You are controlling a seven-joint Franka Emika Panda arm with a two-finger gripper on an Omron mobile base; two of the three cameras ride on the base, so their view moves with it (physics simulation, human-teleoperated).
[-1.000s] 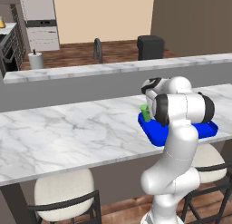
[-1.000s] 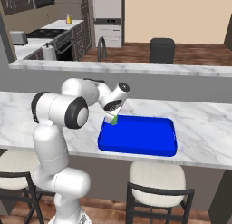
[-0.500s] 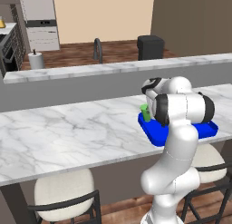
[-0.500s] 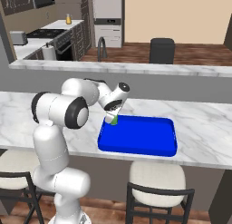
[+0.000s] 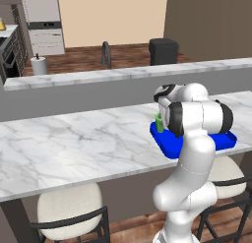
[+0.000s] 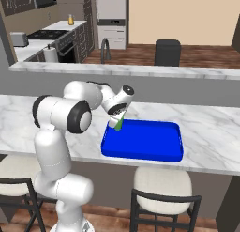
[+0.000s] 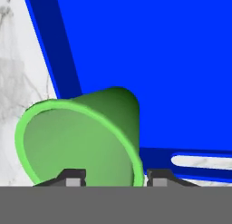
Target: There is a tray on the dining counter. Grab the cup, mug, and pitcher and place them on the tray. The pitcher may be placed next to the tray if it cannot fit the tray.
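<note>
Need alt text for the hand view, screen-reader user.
A bright green tapered cup stands at a corner of a bright blue tray, seen from above and close up. The hand's two dark fingertips sit either side of the cup's rim, and white marble counter shows past the tray's edge.

I can't read any text, label, brand, number or sign anywhere from here. The cup [image 7: 81, 137], the tray [image 6: 145, 142] and the dining counter [image 5: 74, 143] all show me plain surfaces with no markings. The appliances at the back of the kitchen are too small for me to make out any lettering.
</note>
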